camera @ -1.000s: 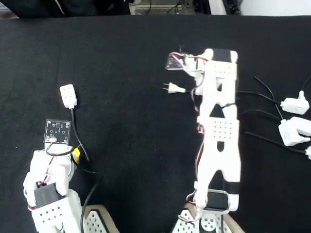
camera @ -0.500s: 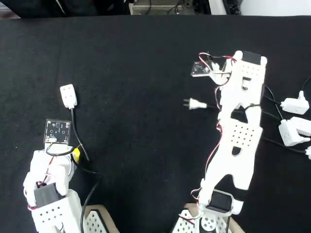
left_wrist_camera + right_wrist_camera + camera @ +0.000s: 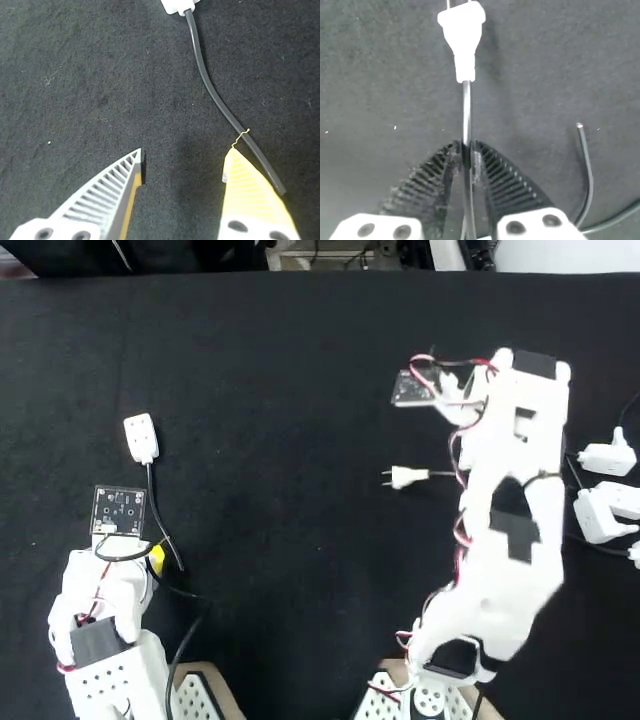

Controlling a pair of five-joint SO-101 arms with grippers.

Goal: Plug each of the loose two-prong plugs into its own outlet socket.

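Observation:
A white two-prong plug (image 3: 400, 477) hangs a little above the black table just left of my right arm (image 3: 510, 470), prongs pointing left. In the right wrist view my right gripper (image 3: 466, 147) is shut on the plug's black cable just behind the plug (image 3: 462, 30). A white outlet socket (image 3: 140, 437) rests at the left with its black cable (image 3: 158, 520) running toward my left arm (image 3: 100, 610). My left gripper (image 3: 182, 160) stands open over the bare cloth, its yellow finger (image 3: 247, 195) next to that cable (image 3: 215, 100). The socket's end (image 3: 177, 5) shows beyond it.
Two white plug blocks (image 3: 605, 456) (image 3: 605, 512) with black leads lie at the table's right edge. A loose black wire end (image 3: 585, 155) lies beside the right gripper. A small camera board (image 3: 118, 510) sits on the left wrist.
My right arm has swung to the right, carrying the plug by its cable rightward and a little nearer. The left arm and the socket have stayed put.

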